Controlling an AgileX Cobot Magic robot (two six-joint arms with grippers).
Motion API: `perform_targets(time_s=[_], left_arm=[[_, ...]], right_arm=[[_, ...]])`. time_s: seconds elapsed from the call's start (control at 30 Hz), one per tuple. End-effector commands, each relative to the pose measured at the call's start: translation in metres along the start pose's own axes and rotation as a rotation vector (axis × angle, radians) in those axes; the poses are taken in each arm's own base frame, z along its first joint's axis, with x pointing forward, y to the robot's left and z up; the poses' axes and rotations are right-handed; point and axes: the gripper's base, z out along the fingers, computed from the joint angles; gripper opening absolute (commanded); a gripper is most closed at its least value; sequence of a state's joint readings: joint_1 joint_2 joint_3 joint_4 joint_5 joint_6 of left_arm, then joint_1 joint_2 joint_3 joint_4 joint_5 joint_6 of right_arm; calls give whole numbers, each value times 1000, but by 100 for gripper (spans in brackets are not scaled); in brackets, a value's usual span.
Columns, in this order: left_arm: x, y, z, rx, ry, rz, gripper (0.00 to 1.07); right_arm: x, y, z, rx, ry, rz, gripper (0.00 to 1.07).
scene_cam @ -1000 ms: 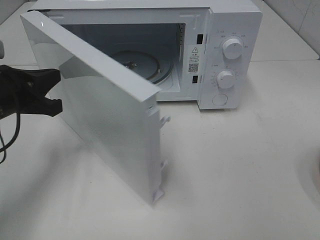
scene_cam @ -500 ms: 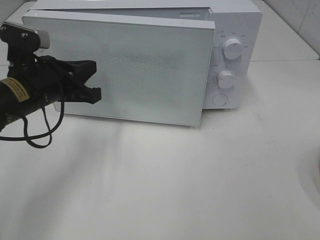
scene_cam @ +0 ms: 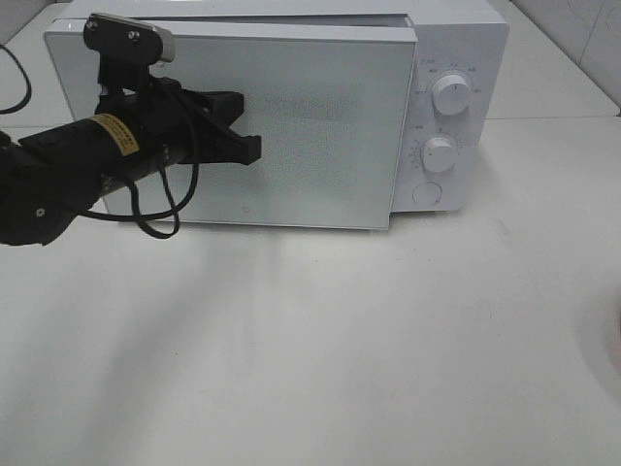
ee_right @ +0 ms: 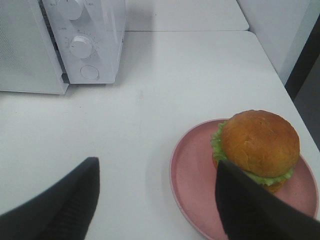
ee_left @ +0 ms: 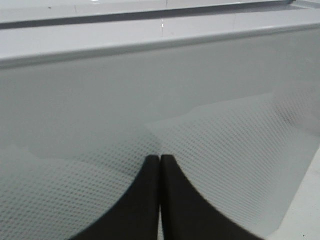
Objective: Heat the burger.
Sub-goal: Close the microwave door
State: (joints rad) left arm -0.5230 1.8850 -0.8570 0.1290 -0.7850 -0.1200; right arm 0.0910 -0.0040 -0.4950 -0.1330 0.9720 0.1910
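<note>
The burger [ee_right: 260, 142], with a golden bun and a lettuce edge, sits on a pink plate [ee_right: 192, 175] on the white table and shows only in the right wrist view. My right gripper [ee_right: 157, 167] is open and empty, its fingers hanging over the table and the plate. The white microwave [scene_cam: 456, 58] stands at the back. Its door [scene_cam: 310, 126] is swung almost flat against the body. My left gripper [scene_cam: 247, 146] is shut and empty, its tips [ee_left: 159, 159] against the door's front [ee_left: 150, 100].
Two knobs [scene_cam: 452, 94] [scene_cam: 439, 153] and a round button [scene_cam: 425, 193] are on the microwave's right panel, which also shows in the right wrist view [ee_right: 100, 30]. The left arm's cable [scene_cam: 155, 218] hangs in front of the door. The table edge is near the plate.
The microwave door has swung from wide open to almost shut. My left gripper has moved right and back along the door's front, pushing it.
</note>
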Motion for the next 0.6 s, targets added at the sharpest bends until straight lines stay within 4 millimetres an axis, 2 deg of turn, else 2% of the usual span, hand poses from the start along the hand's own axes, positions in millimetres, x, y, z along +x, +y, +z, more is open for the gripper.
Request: perform_targets(time_s=[0.03, 0.37, 0.6], left_arm=[[-5, -4, 10, 1, -8, -7, 0], [-12, -15, 45, 6, -28, -34, 0], [-10, -17, 65, 12, -34, -34, 0]], right_arm=[[1, 0, -4, 0, -34, -10, 64], [1, 0, -4, 0, -34, -9, 64], [1, 0, -4, 0, -34, -9, 64]])
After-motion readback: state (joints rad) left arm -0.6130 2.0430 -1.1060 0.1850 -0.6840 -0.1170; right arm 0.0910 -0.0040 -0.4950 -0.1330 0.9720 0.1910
